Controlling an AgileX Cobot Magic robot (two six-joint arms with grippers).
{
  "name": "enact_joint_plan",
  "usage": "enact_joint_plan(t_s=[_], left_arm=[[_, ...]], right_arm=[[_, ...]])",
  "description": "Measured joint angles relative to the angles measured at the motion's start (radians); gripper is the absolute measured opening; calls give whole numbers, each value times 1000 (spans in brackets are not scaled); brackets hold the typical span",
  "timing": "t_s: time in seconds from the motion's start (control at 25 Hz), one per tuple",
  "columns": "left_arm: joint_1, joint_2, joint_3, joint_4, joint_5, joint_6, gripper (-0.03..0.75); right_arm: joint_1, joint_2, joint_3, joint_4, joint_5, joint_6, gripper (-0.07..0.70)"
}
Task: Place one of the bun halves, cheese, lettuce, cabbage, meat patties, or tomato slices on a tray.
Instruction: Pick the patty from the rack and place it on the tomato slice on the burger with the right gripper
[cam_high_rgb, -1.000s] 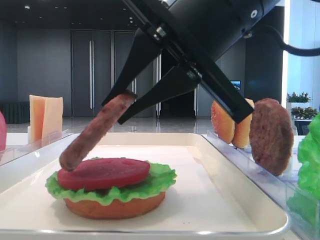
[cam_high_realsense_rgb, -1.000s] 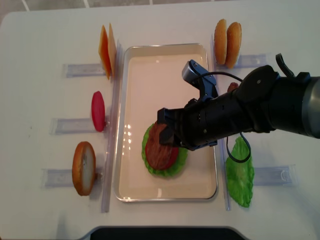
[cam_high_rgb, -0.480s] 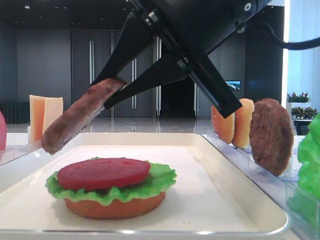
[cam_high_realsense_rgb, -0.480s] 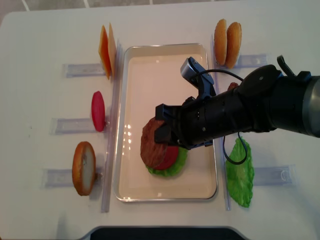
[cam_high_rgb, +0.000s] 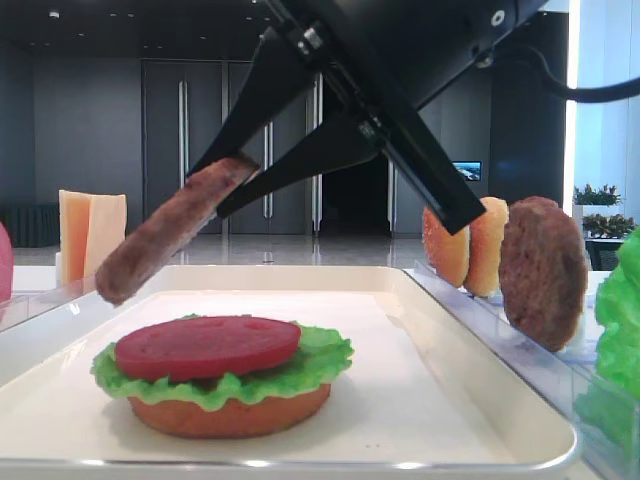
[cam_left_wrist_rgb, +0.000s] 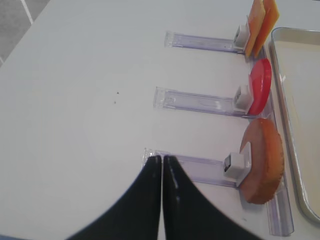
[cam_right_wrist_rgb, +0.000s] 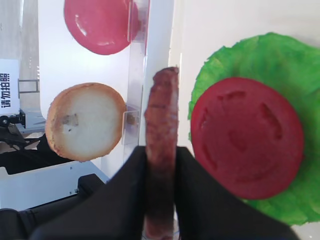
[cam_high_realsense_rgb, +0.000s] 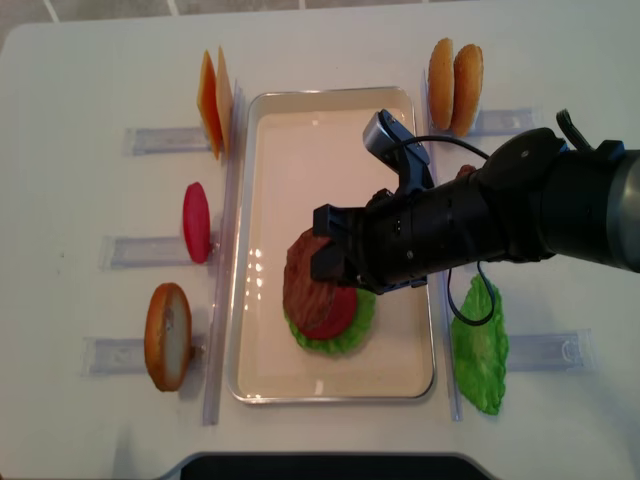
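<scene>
Left to right for you. Over on the left of the white surface (cam_high_realsense_rgb: 80, 80) the left hand (cam_left_wrist_rgb: 161, 165) sits with its fingers pressed together on nothing, tips just at the end of a clear rack (cam_left_wrist_rgb: 192, 167). You only get that from the left wrist view; the overhead view doesn't show that hand at all. At its 3 o'clock a bun half (cam_left_wrist_rgb: 262, 162) stands on edge in the rack, with a spare tomato slice (cam_left_wrist_rgb: 260, 92) and the cheese slices (cam_left_wrist_rgb: 262, 25) further up toward 1 o'clock.

Next comes the tray (cam_high_realsense_rgb: 300, 120). Its top half is bare, so there's open room at 12 o'clock of the stack, and a narrower strip along the left rim. The stack sits low in the tray: bottom bun (cam_high_rgb: 230, 412), lettuce (cam_high_realsense_rgb: 345, 335), then a tomato slice (cam_right_wrist_rgb: 247, 137) lying flat on top.

Your right hand (cam_right_wrist_rgb: 161, 160) is pinching a meat patty (cam_high_rgb: 165, 240) by one edge. The low front view shows it tilted, lower end at about 8 o'clock, hanging clear above the tomato with a visible gap. From overhead it overlaps the stack's left side. The right wrist view shows it edge-on, with the tray rim right beneath it.

Right of the tray: two bun halves (cam_high_realsense_rgb: 455, 70), another patty (cam_high_rgb: 542, 270) standing in its rack, and a loose lettuce leaf (cam_high_realsense_rgb: 480, 345) at 4 o'clock.
</scene>
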Motion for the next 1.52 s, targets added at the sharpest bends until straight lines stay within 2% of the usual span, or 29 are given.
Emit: enact_joint_plan(t_s=[1.12,1.52], left_arm=[[0,0,0,0,0,0,-1],[0,0,0,0,0,0,-1]], right_arm=[[-11,0,20,-15,3,-3,145],[-12,39,20,-15,35,-14,144]])
